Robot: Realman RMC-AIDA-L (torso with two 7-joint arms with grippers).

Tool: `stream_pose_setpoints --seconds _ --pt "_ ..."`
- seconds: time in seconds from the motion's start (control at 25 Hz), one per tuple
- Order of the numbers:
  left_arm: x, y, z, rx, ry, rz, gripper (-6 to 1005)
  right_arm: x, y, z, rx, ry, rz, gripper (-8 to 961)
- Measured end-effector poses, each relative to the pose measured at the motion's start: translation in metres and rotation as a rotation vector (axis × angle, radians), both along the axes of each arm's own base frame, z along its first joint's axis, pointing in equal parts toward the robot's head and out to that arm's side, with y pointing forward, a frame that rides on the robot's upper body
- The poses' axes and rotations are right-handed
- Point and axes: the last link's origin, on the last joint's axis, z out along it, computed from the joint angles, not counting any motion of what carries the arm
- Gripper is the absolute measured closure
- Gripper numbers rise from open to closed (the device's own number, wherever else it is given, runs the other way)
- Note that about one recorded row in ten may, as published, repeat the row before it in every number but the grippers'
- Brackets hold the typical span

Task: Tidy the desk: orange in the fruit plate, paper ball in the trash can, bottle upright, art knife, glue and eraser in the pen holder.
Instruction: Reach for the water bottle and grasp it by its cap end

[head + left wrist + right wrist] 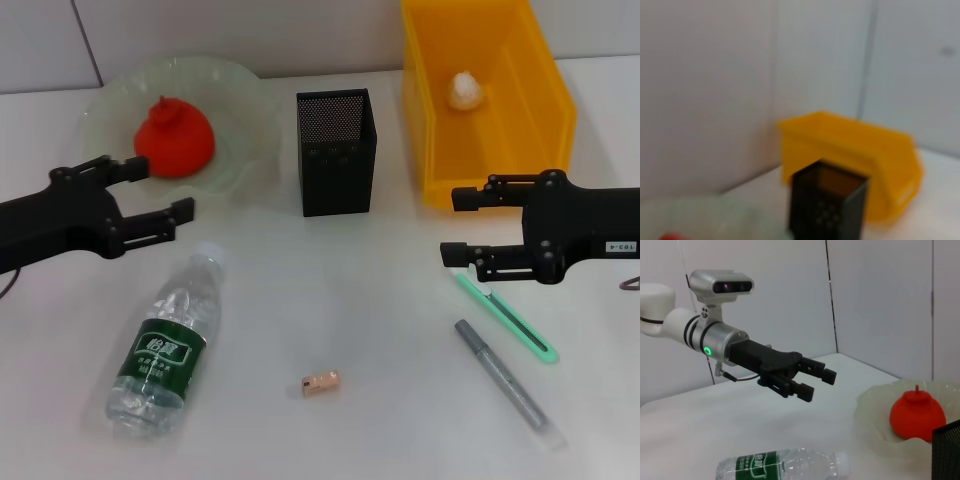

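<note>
Bottle (pixel 165 348) label — white characters, unreadable; right arm — tag unreadable.

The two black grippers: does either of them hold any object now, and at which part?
Nothing is held. The left gripper hangs open beside the pale-green fruit plate; the right gripper is open above the white table.

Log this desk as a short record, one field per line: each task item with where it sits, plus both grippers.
orange: in fruit plate
paper ball: in trash can
bottle: lying on its side on the desk
eraser: on desk, near front
pen holder: upright, between plate and can
left gripper: open, empty, above desk beside plate
right gripper: open, empty, in front of can
</note>
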Motion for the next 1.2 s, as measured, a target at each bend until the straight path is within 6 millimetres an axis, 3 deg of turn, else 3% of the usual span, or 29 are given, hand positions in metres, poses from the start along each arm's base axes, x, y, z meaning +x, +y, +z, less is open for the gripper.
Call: stream_pose_setpoints --seconds 0.28,0.48,0.68,1.0,1.2 --pt "-0.013 0.01 -0.005 -0.029 0.082 0.202 153 0.0 0.004 -0.003 0.004 -0.008 -0.01 244" --pt "-0.011 0.015 -0.013 -0.069 0.137 0.289 153 0.001 0.008 -0.006 0.011 -0.007 -0.015 243" --pt "0.012 0.024 -0.033 -0.136 0.202 0.368 153 0.001 0.011 -0.008 0.02 -0.008 -0.014 243" --pt "0.034 0.026 -0.039 -0.17 0.17 0.397 152 0.006 0.013 -0.014 0.035 -0.005 -0.016 243" --pt "0.035 0.027 -0.037 -0.169 0.187 0.435 152 0.006 0.015 -0.015 0.048 -0.012 -0.014 243"
